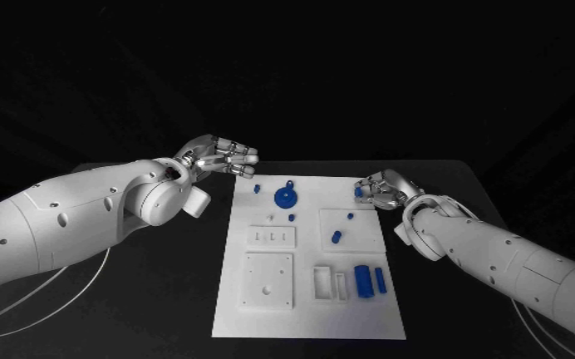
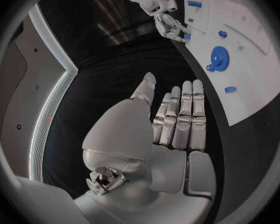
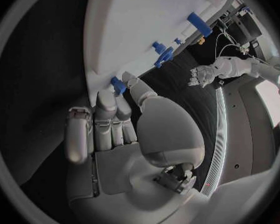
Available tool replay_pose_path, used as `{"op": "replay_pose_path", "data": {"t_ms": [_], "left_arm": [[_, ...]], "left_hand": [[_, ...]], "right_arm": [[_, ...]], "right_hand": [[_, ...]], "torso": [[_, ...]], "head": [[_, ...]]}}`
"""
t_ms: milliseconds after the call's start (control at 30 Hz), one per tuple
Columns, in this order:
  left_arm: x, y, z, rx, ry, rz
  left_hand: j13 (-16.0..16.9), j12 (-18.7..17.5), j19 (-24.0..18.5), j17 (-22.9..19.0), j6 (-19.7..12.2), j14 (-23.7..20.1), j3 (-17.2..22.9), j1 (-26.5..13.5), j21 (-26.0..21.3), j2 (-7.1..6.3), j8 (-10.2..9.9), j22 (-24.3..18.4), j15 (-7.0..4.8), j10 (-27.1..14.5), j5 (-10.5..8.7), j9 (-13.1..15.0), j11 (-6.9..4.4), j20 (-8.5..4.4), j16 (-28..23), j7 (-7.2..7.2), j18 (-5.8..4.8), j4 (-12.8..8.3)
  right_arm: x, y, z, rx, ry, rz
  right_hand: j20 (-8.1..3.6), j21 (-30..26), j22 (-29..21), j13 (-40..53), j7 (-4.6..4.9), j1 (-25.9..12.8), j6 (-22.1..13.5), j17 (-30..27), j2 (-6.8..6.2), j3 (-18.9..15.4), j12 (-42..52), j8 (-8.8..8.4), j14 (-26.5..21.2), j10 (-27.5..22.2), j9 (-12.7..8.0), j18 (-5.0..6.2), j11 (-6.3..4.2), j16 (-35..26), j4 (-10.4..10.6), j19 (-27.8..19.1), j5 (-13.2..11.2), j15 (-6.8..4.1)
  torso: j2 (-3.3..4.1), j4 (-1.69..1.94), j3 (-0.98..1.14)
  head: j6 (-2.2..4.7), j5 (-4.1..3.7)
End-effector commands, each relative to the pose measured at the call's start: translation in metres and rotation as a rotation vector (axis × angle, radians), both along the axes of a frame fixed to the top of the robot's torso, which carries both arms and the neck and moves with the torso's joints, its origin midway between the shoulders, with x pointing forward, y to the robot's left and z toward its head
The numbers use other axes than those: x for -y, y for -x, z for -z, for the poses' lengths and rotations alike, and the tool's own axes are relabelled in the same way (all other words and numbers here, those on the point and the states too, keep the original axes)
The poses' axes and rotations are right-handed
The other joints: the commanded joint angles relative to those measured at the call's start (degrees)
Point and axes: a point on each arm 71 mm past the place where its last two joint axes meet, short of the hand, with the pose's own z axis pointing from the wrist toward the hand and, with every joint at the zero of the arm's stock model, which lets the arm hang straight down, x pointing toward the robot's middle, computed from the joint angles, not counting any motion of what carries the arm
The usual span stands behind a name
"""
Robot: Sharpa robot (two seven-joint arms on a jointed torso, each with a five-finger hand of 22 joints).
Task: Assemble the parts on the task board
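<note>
Your table (image 1: 144, 292) is black and runs off into darkness, so you can trace only part of its far edge. The task board (image 1: 306, 326) lies lengthwise down its middle, with bare tabletop along both long sides and the near end of the board bare too.

Your left hand (image 1: 222, 157) hovers off the board's far left corner, above the tabletop. In the left wrist view its fingers (image 2: 185, 115) lie straight and side by side, the thumb apart, with nothing in them: released.

Your right hand (image 1: 385, 189) sits at the board's far right corner, fingers curled in over the edge. A small blue part (image 3: 118, 85) shows right at the fingertips in the right wrist view, but you cannot tell whether the hand grasps it or merely touches it; the fingers hide the contact.

On the board, the blue gear (image 1: 287, 198) stands near the far edge, left of centre. Two blue cylinders (image 1: 369, 280) lie side by side by the right edge, nearer you. A small blue peg (image 1: 336, 237) lies mid-board; its exact seating is too small to make out.
</note>
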Motion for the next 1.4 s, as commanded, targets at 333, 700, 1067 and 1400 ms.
{"op": "replay_pose_path", "data": {"t_ms": [333, 700, 1067, 1400], "left_arm": [[0.004, 0.001, 0.0, -0.01, 0.001, 0.034], [0.003, 0.001, 0.0, -0.01, -0.001, 0.033], [0.002, 0.002, 0.0, -0.008, -0.018, 0.03], [0.005, 0.001, 0.003, -0.035, -0.061, 0.04]], "left_hand": [[0.0, -0.2, -0.4, 0.1, 0.0, -0.1, 0.0, 0.0, 0.3, 0.8, -0.1, 0.0, 0.29, 0.1, 0.2, -0.1, 0.18, 0.1, -0.1, 0.29, 0.63, -0.4], [0.0, -0.2, -0.4, 0.1, 0.0, -0.1, 0.0, 0.0, 0.3, 0.8, -0.1, 0.0, 0.29, 0.1, 0.2, -0.1, 0.18, 0.1, -0.1, 0.29, 0.63, -0.4], [0.0, -0.2, 0.3, 0.4, 0.1, 1.5, -0.2, -0.1, 0.8, 0.75, -0.1, 0.2, -0.17, 0.3, 0.15, -0.1, 0.07, -0.24, 0.1, 0.24, 0.72, -0.2], [0.0, -0.1, 6.8, 4.3, 10.1, 12.0, -0.3, -1.3, 7.2, 2.7, 1.1, 3.2, -4.89, 11.8, 0.14, 0.6, -4.34, -4.69, 6.0, -3.69, -0.24, 1.5]], "right_arm": [[0.0, 0.0, 0.0, -0.001, 0.0, -0.009], [0.002, -0.001, 0.0, 0.014, 0.006, 0.028], [0.001, 0.0, -0.01, 0.065, 0.033, 0.033], [-0.005, 0.003, -0.037, 0.094, 0.06, 0.0]], "right_hand": [[0.01, -0.1, 13.9, 0.4, -0.35, -0.8, 8.6, 1.4, 3.0, 5.4, -0.2, 0.15, -0.1, -0.2, 0.4, -0.45, 0.55, -0.5, 0.3, 5.1, -6.0, 0.14], [-0.26, -0.2, 13.8, 0.4, -1.03, -1.0, 10.9, 1.3, 2.99, 5.3, -0.3, 0.04, 0.0, 0.1, 0.9, -0.44, 0.15, -0.7, 0.7, 5.1, -7.1, -0.15], [-0.3, -0.1, 13.9, 0.5, -1.04, -0.7, 10.5, 1.2, 2.89, 3.5, -0.4, 0.02, 0.3, 0.4, 0.7, -0.46, 0.13, -0.8, 0.8, 5.1, -7.3, -0.17], [-0.4, 0.1, 13.9, 0.5, -1.2, -1.0, 10.9, 1.2, 2.47, 4.1, -0.6, 0.03, 0.7, 0.8, 0.8, -0.51, -0.03, -0.6, 1.2, 5.2, -6.7, -0.27]], "torso": [[0.01, -0.02, 0.03], [0.05, -0.04, 0.04], [-0.36, -0.48, -0.02], [-2.19, -0.59, -0.13]], "head": [[-0.01, -0.01], [-0.07, -0.04], [0.2, 0.1], [0.38, -0.06]]}}
